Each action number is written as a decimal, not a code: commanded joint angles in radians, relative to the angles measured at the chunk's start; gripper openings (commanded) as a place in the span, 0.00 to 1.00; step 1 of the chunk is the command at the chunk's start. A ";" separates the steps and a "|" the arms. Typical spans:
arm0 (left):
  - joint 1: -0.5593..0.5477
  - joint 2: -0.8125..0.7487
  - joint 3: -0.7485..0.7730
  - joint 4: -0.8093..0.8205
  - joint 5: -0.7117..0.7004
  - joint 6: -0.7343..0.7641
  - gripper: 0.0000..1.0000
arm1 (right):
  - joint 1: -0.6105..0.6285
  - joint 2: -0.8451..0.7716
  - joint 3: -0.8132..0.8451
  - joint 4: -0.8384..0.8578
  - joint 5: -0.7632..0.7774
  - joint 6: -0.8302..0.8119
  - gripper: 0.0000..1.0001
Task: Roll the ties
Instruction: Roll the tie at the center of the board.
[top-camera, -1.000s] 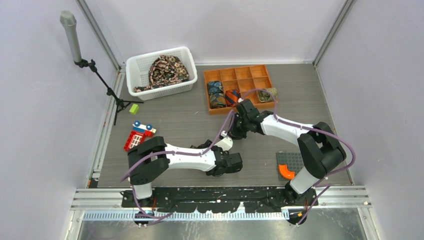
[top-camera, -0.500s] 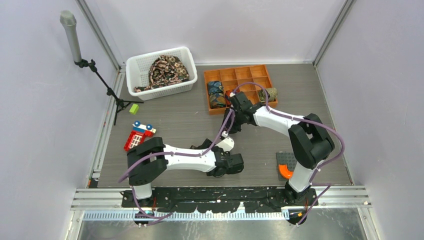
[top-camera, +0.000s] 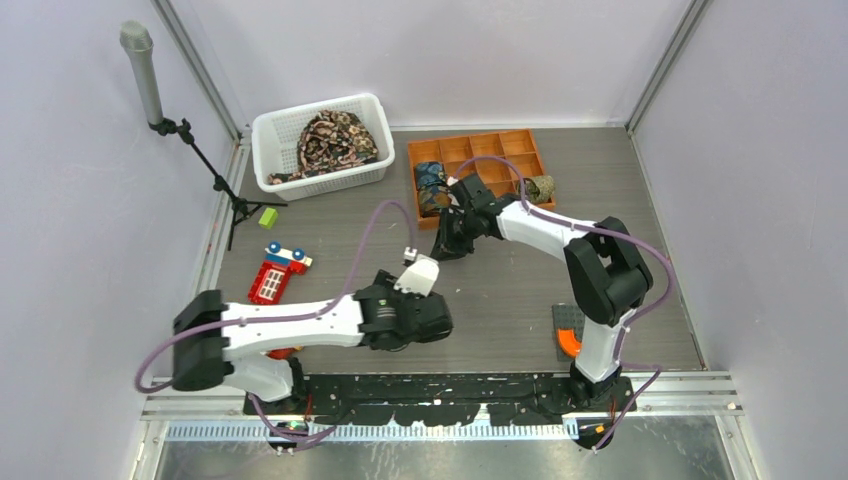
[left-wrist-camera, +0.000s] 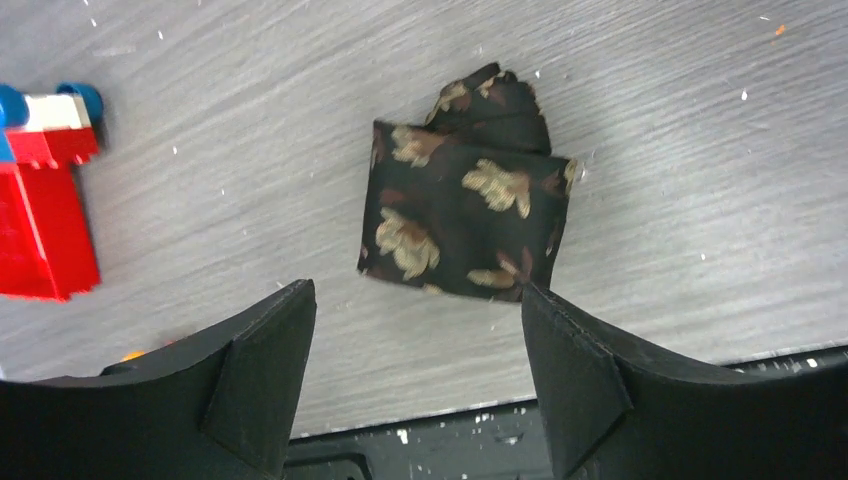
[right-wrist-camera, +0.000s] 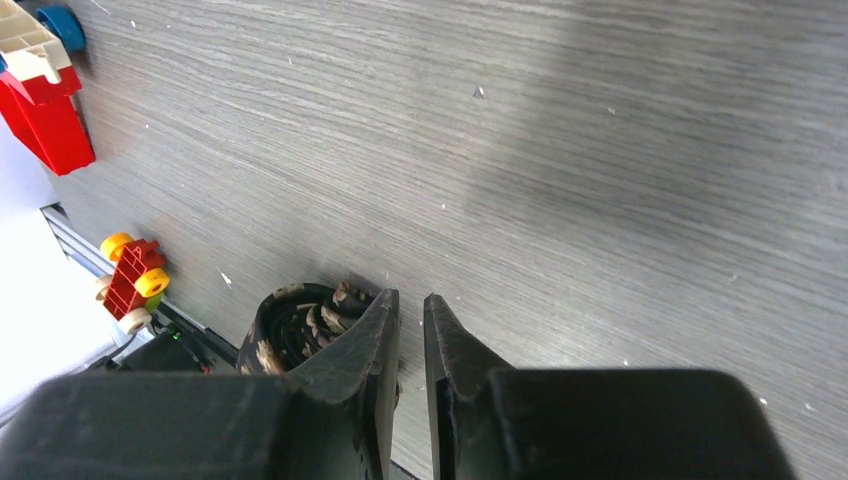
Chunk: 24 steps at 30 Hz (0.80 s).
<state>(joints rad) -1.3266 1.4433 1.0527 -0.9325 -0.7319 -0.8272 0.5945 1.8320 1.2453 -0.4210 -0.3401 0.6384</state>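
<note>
A rolled tie (left-wrist-camera: 465, 210), black with tan floral print, lies on the grey table near its front edge. My left gripper (left-wrist-camera: 415, 292) stands open just short of it, with only bare table between its fingers. In the top view this gripper (top-camera: 435, 322) covers the roll. The right wrist view shows the roll's coiled end (right-wrist-camera: 295, 330) partly behind the right gripper's left finger. My right gripper (right-wrist-camera: 408, 297) is shut to a thin slit and holds nothing; it hovers beside the orange tray (top-camera: 500, 150). More ties (top-camera: 330, 138) are piled in the white basket (top-camera: 270, 135).
The tray holds a dark blue roll (top-camera: 432, 188), and an olive roll (top-camera: 541, 187) sits at its right edge. A red toy truck (top-camera: 277, 272), a green block (top-camera: 267, 217), a microphone stand (top-camera: 205, 165) and an orange-and-grey piece (top-camera: 573, 338) stand around the table.
My left gripper opened wide and rose off the roll. My right gripper moved up and left towards the tray, still shut.
</note>
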 joint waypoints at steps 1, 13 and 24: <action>-0.004 -0.190 -0.097 -0.049 0.063 -0.097 0.75 | 0.019 0.042 0.063 -0.021 -0.032 -0.036 0.20; 0.010 -0.582 -0.540 0.194 0.192 -0.387 0.41 | 0.100 0.153 0.156 -0.078 -0.043 -0.061 0.15; 0.076 -0.606 -0.717 0.478 0.263 -0.431 0.36 | 0.158 0.240 0.210 -0.164 -0.094 -0.117 0.09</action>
<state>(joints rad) -1.2659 0.8101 0.3416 -0.6170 -0.4782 -1.2274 0.7345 2.0727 1.4193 -0.5362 -0.3920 0.5529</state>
